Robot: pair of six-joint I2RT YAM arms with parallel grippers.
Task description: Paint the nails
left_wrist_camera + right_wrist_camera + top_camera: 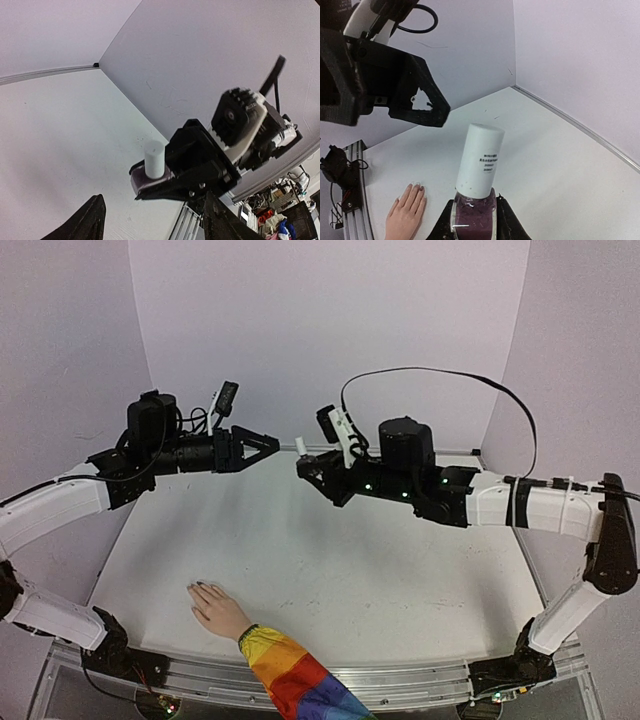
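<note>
Right gripper (474,222): mine, closed on the glass base of the bottle (476,200), which stands upright between the fingers.
- Bottle: dark purple polish, with the white cap (481,157) still on. No brush is out.
- Left gripper (262,445): mine, jaws spread and holding nothing. It is raised above the far half of the table (380,570), tip to tip with the right gripper. The two are close but apart, and the cap stands between them.
- Hand (217,608): pale and lying flat, palm down, near the table's near-left corner. Its fingers point toward the far-left corner.
- Nails (418,187): at the fingertips. One or two look darker than the rest, but they are too small for me to count.
- Sleeve (290,675): rainbow-striped, crossing the near edge of the table.

Progress, as I judge it: early in this pass. The bottle is closed, so I have yet to take the cap off, load the brush and coat the pale nails.

Room:
- Walls (330,320) close the table at the far edge and both sides, and only the near edge is open.
- Nothing else shows on the surface between the hand and the far edge.
- Both of my grippers hang well above and beyond the hand, so the way down to it looks free.
- Cable (450,375): loops above my right arm, nearer the right wall.
</note>
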